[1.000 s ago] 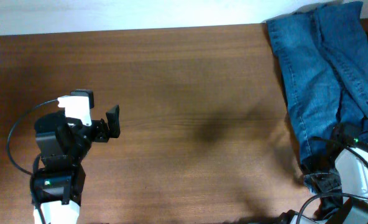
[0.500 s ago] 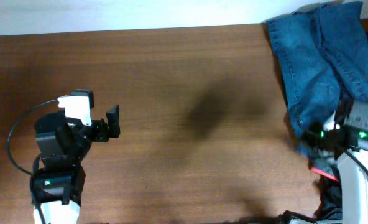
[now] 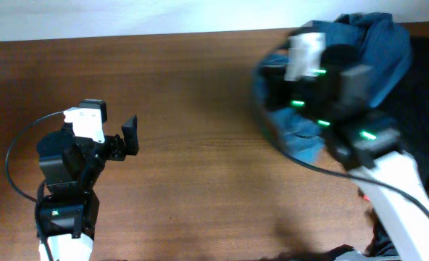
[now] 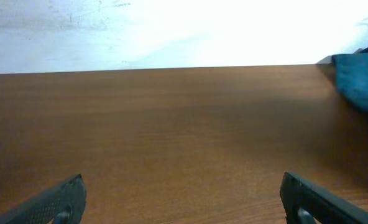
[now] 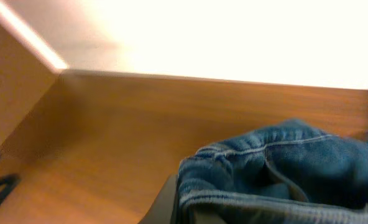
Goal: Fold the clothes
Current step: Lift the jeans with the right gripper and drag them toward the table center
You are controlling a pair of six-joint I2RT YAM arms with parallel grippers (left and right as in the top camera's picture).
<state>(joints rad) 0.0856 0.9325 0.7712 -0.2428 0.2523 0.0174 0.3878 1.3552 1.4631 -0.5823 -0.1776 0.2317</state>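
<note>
The clothes, blue denim jeans [image 3: 377, 36], hang bunched and blurred over the far right of the brown table [image 3: 200, 87]. My right arm [image 3: 323, 72] reaches up into them from the lower right. In the right wrist view my right gripper [image 5: 190, 208] is shut on a stitched fold of the jeans [image 5: 283, 168], lifted above the table. My left gripper [image 3: 120, 127] hovers at the left, open and with nothing in it. In the left wrist view its fingers [image 4: 59, 199] stand wide apart, and the jeans [image 4: 361, 78] show far off to the right.
A pale wall runs along the table's far edge [image 3: 127, 32]. A dark area [image 3: 428, 109] lies at the right edge past the jeans. A black cable [image 3: 11, 156] loops beside the left arm.
My right gripper has closed on the jeans, raised them and swung them left and toward the far side of the table. The left arm has barely moved.
</note>
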